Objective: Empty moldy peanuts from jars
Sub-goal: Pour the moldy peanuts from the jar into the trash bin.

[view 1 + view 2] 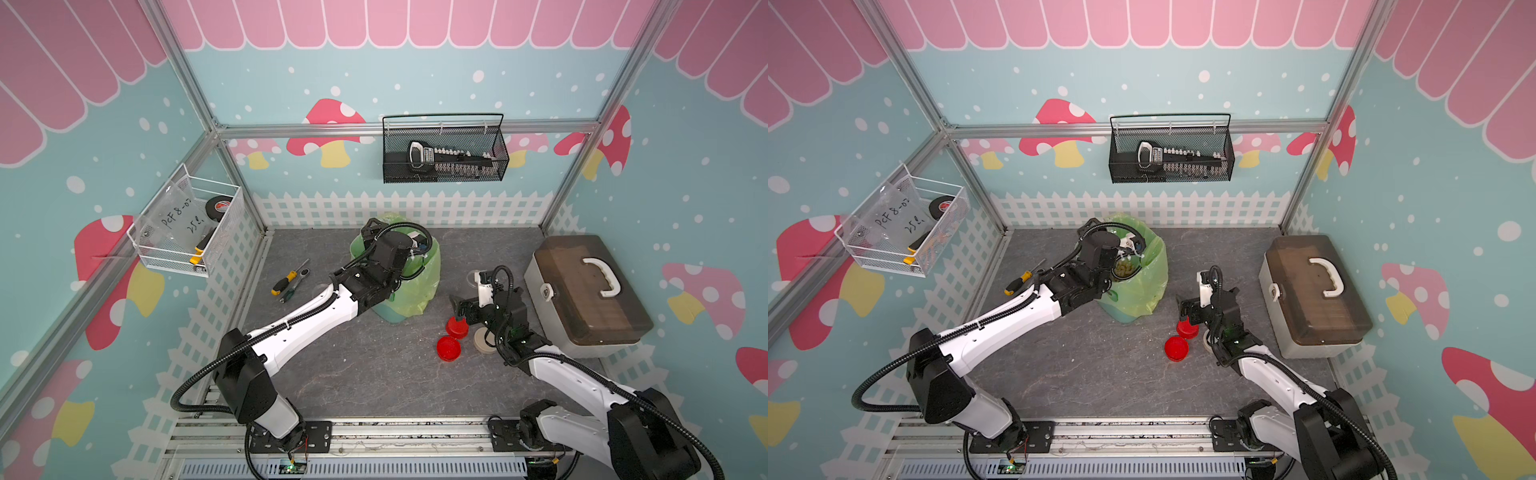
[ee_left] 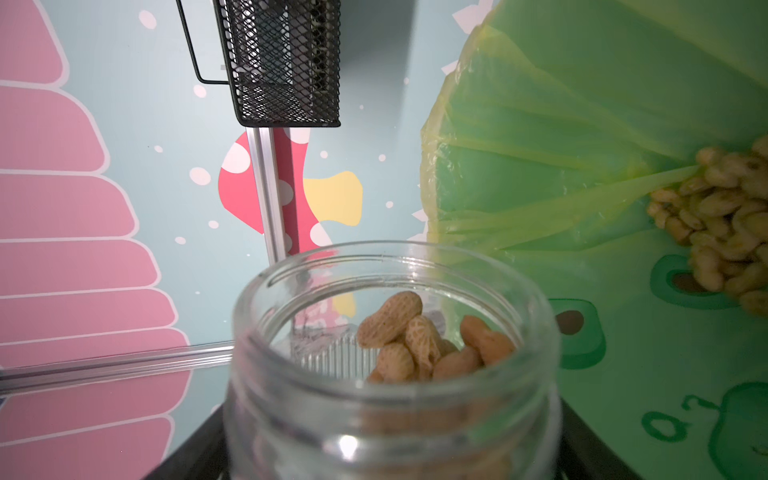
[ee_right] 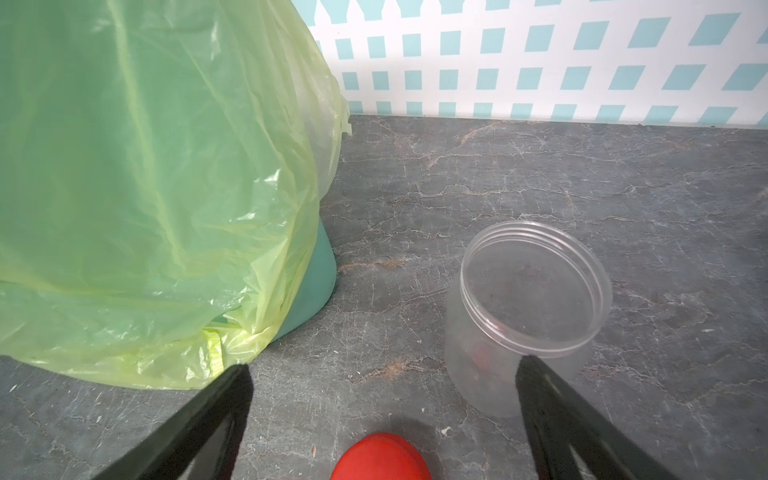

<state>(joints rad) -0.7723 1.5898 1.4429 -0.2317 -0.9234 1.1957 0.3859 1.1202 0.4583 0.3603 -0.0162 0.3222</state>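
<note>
My left gripper (image 2: 390, 457) is shut on a clear jar (image 2: 395, 374) with no lid, held tilted at the mouth of the bin lined with a green bag (image 2: 582, 124). A few moldy peanuts (image 2: 419, 340) remain inside the jar, and a pile of peanuts (image 2: 723, 224) lies in the bag, also seen in a top view (image 1: 1125, 268). My right gripper (image 3: 382, 374) stands open above the table, holding nothing. An empty clear jar (image 3: 528, 307) stands upright by its one finger. A red lid (image 3: 380, 457) lies below the gripper.
Two red lids (image 1: 457, 327) (image 1: 448, 348) and a beige lid (image 1: 484, 341) lie beside my right arm. A brown-lidded toolbox (image 1: 582, 291) stands at the right. A screwdriver and a ratchet wrench lie left of the bin (image 1: 411, 291). Wire baskets (image 1: 444, 149) (image 1: 187, 228) hang on the walls.
</note>
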